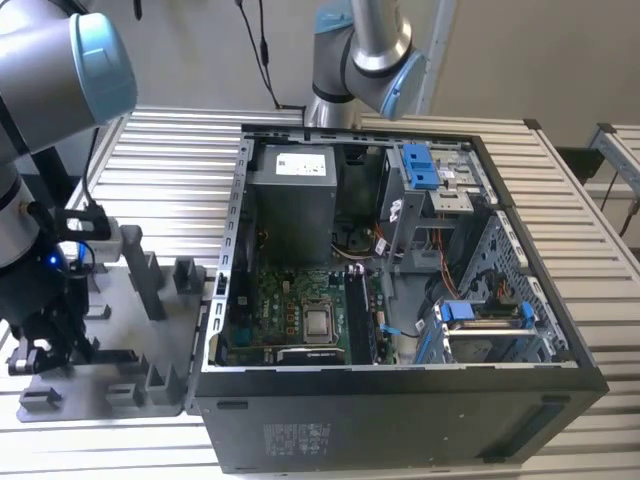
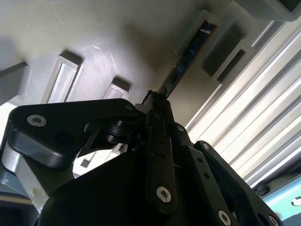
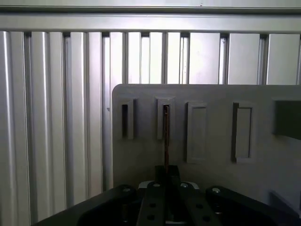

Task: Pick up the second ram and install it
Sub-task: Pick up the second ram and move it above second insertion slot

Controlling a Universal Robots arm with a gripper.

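Grey plastic, the tray [image 1: 110, 335] lies on the slatted metal table [image 1: 170, 160] at nine o'clock of the open case [image 1: 400, 420] in the exterior view. The arm [image 1: 40, 70] reaches down over the tray's ten-o'clock corner.

In both wrist views the gripper [image 3: 166, 173] [image 2: 154, 100] hangs close above the tray. Its fingers [image 2: 156, 123] are drawn together almost to touching and clamp the near end of the ram [image 2: 187, 56] [image 3: 166, 136] between their tips. The gap between them looks no wider than the card is thick.

The ram shows as a thin dark strip seen edge-on. It runs straight out from the fingertips, and its far end sits in a raised slot [image 3: 165, 117] of the tray, one of a row of such slots.

Inside the case, in the exterior view, the motherboard [image 1: 290, 300] lies flat with the square silver processor [image 1: 318, 322] near its middle. A long dark strip [image 1: 358, 318] stands just at three o'clock of the processor. A second arm [image 1: 360, 50] rises behind the case at twelve o'clock.
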